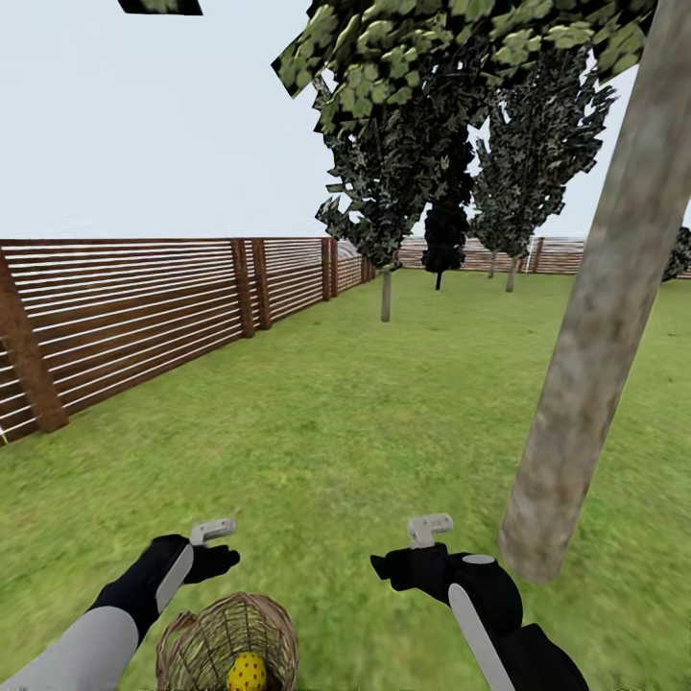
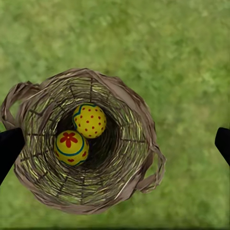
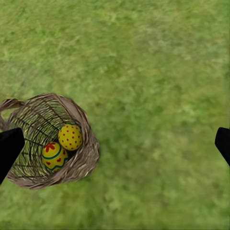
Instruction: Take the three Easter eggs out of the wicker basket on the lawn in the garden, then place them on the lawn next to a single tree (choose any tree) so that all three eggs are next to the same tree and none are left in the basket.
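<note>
Wicker basket [image 1: 230, 641] on the lawn [image 1: 365, 422], at the near edge of the head view, holds two visible eggs: a flower-painted egg [image 2: 71, 147] touching a dotted egg [image 2: 89, 120]. Left gripper [image 2: 115, 143] hovers directly above the basket, fingers spread wide and empty; right gripper [image 3: 115, 146], likewise spread and empty, hangs over bare grass beside it. Eggs are probably light, rigid, smooth and prone to roll; grasp across the middle. Leaning tree trunk [image 1: 595, 317] stands near, right.
</note>
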`<state>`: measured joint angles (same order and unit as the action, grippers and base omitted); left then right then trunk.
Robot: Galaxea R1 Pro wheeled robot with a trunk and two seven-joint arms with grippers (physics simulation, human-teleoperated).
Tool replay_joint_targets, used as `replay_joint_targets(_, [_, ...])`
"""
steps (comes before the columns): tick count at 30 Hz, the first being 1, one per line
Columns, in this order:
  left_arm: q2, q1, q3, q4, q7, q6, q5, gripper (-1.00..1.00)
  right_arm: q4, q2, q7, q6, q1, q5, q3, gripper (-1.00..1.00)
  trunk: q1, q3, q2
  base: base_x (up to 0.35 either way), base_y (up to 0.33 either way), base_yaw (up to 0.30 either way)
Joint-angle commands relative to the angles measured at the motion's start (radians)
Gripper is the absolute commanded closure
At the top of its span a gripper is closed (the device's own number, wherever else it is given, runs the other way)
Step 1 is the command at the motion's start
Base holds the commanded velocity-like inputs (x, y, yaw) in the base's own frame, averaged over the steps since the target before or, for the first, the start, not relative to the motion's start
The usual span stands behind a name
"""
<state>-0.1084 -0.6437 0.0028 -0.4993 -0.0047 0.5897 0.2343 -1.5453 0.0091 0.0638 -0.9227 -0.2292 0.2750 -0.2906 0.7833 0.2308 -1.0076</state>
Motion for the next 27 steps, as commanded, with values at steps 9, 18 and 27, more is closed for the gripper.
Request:
replay_joint_targets(9, [-0.001, -0.026, 0.000, 0.052, -0.001, 0.001, 0.005, -1.00, -0.002, 0.000, 0.007, -0.006, -0.001, 0.007, -0.002, -1.00, 0.035, 0.044, -0.064, 0.000, 0.000, 0.000])
replay_joint_targets(18, [-0.002, -0.071, 0.000, 0.065, 0.003, 0.020, 0.000, -1.00, -0.003, 0.000, 0.007, -0.009, -0.001, 0.007, 0.000, -1.00, 0.069, 0.087, -0.127, 0.000, 0.000, 0.000])
replay_joint_targets(27, [-0.003, -0.224, 0.000, 0.119, 0.073, 0.209, -0.001, -1.00, -0.004, 0.000, 0.007, -0.010, -0.001, 0.006, 0.001, -1.00, 0.104, 0.130, -0.190, 0.000, 0.000, 0.000])
